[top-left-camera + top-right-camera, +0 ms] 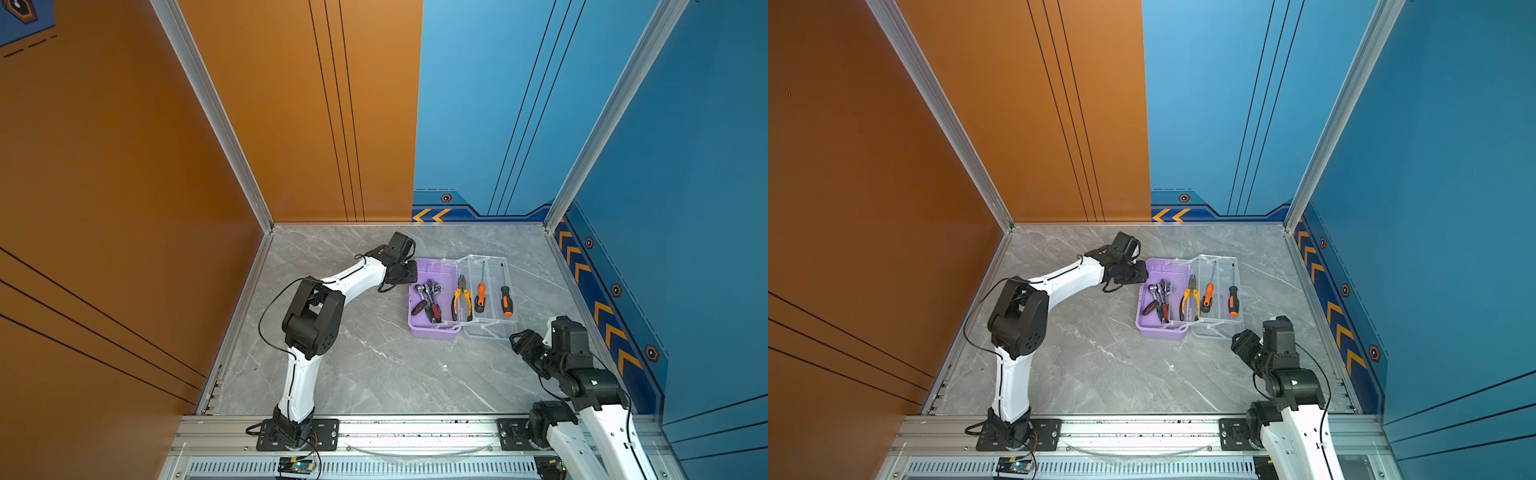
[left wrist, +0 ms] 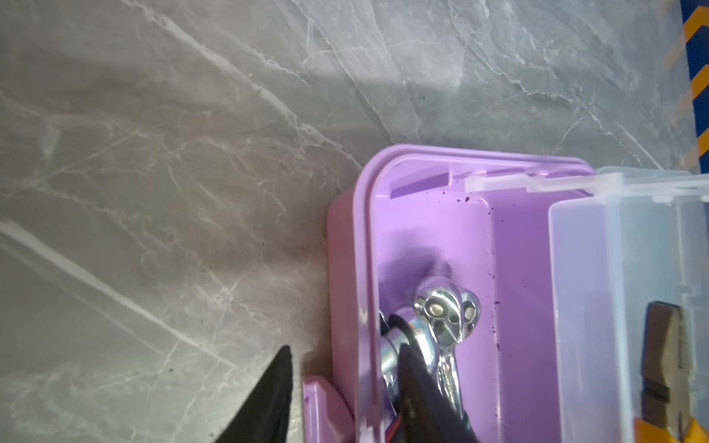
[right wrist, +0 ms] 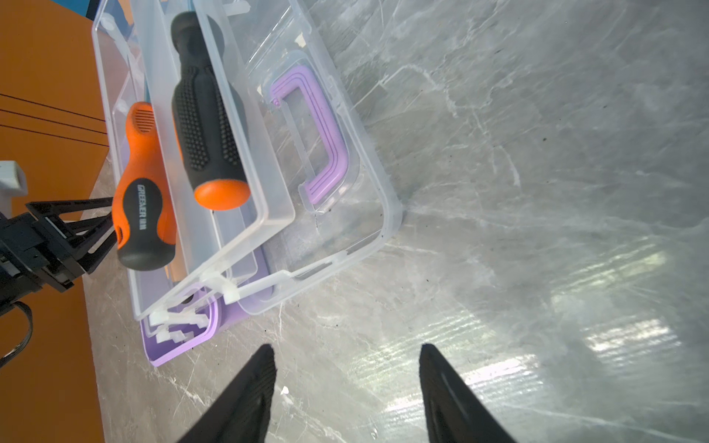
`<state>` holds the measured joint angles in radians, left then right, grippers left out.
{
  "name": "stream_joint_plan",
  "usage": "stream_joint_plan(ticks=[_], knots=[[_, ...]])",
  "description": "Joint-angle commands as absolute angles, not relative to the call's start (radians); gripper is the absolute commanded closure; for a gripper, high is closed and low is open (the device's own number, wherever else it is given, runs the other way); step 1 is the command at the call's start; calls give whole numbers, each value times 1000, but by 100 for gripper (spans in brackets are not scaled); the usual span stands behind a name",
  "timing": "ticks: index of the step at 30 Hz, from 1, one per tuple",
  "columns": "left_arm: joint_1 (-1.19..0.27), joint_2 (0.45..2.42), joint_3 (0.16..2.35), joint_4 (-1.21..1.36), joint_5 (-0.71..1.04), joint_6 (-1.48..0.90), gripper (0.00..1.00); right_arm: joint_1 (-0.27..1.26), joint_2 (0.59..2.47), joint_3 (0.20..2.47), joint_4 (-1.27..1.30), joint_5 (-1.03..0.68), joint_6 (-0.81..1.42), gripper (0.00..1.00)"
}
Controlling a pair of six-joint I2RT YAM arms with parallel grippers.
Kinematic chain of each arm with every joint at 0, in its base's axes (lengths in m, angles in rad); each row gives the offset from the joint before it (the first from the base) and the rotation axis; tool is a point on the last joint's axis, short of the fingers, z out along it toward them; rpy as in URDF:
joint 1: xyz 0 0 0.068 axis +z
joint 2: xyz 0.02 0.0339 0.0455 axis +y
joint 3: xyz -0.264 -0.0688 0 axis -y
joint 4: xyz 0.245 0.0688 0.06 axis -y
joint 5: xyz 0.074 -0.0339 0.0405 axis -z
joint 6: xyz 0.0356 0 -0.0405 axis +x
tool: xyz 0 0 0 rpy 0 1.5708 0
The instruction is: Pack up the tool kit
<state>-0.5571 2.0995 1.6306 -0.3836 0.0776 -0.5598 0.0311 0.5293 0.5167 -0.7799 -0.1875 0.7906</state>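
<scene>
At the near right of the grey marble-patterned table [image 1: 374, 365], the black right gripper [image 3: 347, 347] is held spread and empty, just short of the clear plastic lid [image 3: 364, 230]. Beyond, right of centre, the small lilac plastic case [image 1: 432, 332] is seen open, a steel ratchet wrench [image 2: 445, 314] inside. At its far-left corner the black left gripper [image 2: 343, 347] is parted astride the wall, nothing clamped.

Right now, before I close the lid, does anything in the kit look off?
Mostly tidy, but dark specks litter the lilac case floor near the ratchet wrench, like grit. The left gripper straddles the case wall, one finger inside.
</scene>
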Motion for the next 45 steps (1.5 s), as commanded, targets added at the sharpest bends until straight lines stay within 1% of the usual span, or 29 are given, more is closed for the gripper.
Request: stream_joint_plan(ticks=[1, 4, 7, 9, 11, 19, 24, 28, 29, 37, 40, 45], knots=[[-550, 2123, 1661, -379, 83, -582, 67, 21, 576, 489, -688, -186, 806, 39], [-544, 2110, 1642, -378, 66, -587, 80, 14, 640, 483, -608, -190, 793, 41], [-533, 2083, 1614, -377, 60, -588, 86, 13, 710, 488, -536, -197, 779, 44], [-528, 2061, 1592, -377, 52, -587, 95, 9, 750, 488, -495, -193, 769, 46], [-523, 2040, 1571, -379, 41, -586, 100, 8, 796, 487, -461, -193, 761, 48], [-517, 1986, 1493, -361, 25, -599, 100, 3, 874, 492, -412, -155, 722, 51], [-509, 1994, 1492, -348, 39, -606, 100, -5, 960, 515, -375, -141, 682, 59], [-512, 2006, 1502, -347, 48, -606, 100, -6, 1007, 515, -329, -143, 672, 62], [-512, 2007, 1503, -346, 48, -605, 100, -6, 1014, 518, -322, -143, 671, 64], [-510, 2016, 1509, -344, 56, -604, 100, -7, 1098, 545, -285, -120, 624, 74], [-510, 2018, 1510, -342, 61, -604, 100, -8, 1132, 555, -271, -136, 609, 77], [-512, 2022, 1516, -340, 66, -606, 100, -8, 1163, 555, -244, -134, 598, 79]])
